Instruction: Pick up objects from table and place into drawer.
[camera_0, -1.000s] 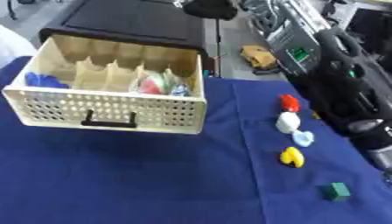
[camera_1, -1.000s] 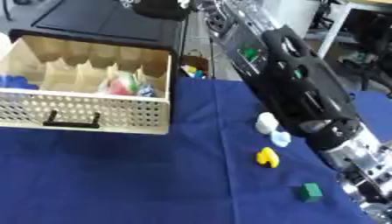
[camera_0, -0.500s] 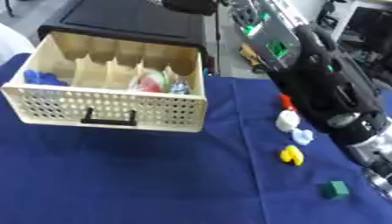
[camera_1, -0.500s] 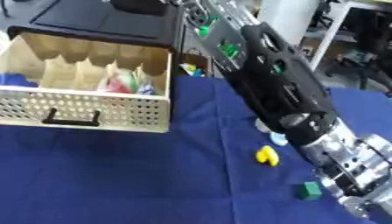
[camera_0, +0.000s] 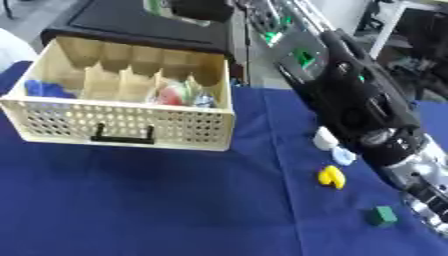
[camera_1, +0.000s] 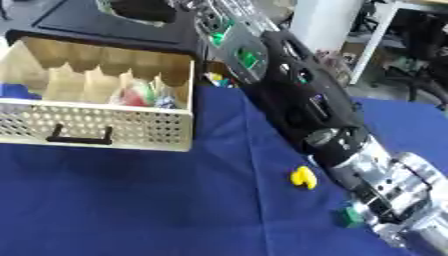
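Right hand fingers: can't tell their state, they run off frame at 12 o'clock. Arm hangs over the loose pieces; looks like the reach-to-pick step. Next: settle on one piece, likely the green block, just beside the forearm. Yellow piece and two pale pieces lie at 3 o'clock on the blue-clothed table. Beige perforated drawer sits open at 10 o'clock, partly filled.
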